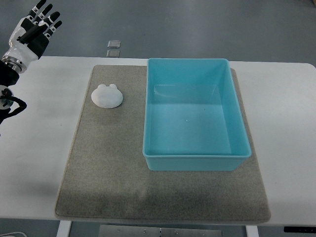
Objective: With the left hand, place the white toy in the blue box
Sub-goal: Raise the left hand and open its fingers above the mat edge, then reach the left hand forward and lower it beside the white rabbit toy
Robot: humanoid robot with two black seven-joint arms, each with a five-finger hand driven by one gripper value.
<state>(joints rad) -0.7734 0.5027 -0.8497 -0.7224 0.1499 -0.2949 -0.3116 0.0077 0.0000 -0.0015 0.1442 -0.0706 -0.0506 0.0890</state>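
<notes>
Left hand (pixel 37 27) up at the ten o'clock corner, past the table (pixel 39 148) edge, fingers spread and empty, pointing away. White toy (pixel 107 95) sits on the grey mat (pixel 108 163), just nine o'clock of the blue box (pixel 195 160).

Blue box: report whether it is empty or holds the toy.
Empty. The blue box shows only bare floor; the white toy lies on the mat beside it.
</notes>
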